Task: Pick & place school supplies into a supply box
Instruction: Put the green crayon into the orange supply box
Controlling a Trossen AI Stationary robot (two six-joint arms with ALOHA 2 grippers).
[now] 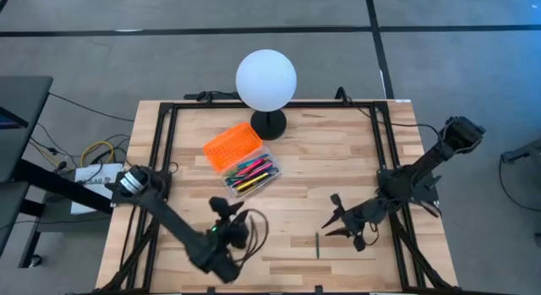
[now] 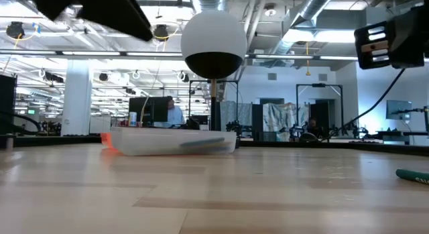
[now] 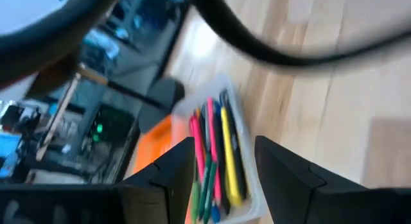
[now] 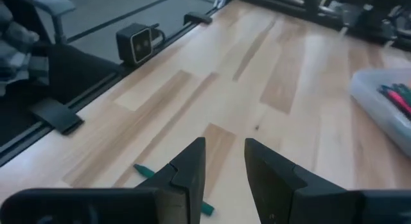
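Observation:
The supply box's clear body (image 1: 252, 173) lies open on the table, holding several pink, green, yellow and black pens (image 3: 215, 163). Its orange ribbed lid (image 1: 231, 145) lies beside it toward the far left. One green pen (image 1: 318, 245) lies alone on the wood near the table's near edge, also visible in the right wrist view (image 4: 145, 170) and the low view (image 2: 411, 174). My left gripper (image 1: 226, 209) (image 3: 225, 147) hovers open, just on the near side of the box. My right gripper (image 1: 330, 213) (image 4: 225, 144) hovers open above the table, just beyond the green pen.
A white globe lamp (image 1: 266, 79) on a dark base stands at the far edge, right behind the box. A black frame rail (image 1: 161, 151) runs around the tabletop. Bare wood (image 1: 321, 151) lies between the box and the right arm.

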